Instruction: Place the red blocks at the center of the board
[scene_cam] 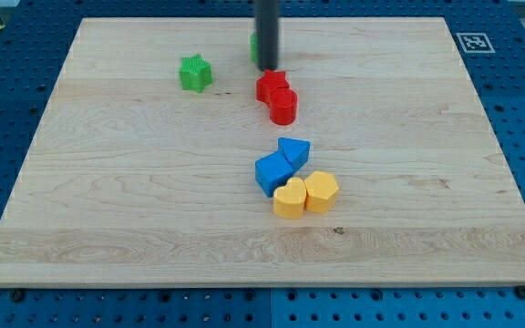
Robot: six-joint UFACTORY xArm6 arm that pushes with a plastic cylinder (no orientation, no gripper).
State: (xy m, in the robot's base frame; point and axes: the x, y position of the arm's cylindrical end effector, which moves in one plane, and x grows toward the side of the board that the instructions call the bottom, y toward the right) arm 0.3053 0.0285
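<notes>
While my tip (268, 69) sits on the wooden board (108, 210) near the view's top centre, it is just above and touching or nearly touching the red star block (270, 86). No gripper on this rig, only the rod, so no jaw state to tell. Red cylinder block (283, 106) touches the star's lower right. Both reds lie above board centre. A green block (255, 47) is partly hidden behind the rod; green star block (194, 73) to the left. Below centre, clustered: blue triangle block (294, 149), blue cube block (272, 172), yellow heart block (290, 199), yellow hexagon block (322, 191).
</notes>
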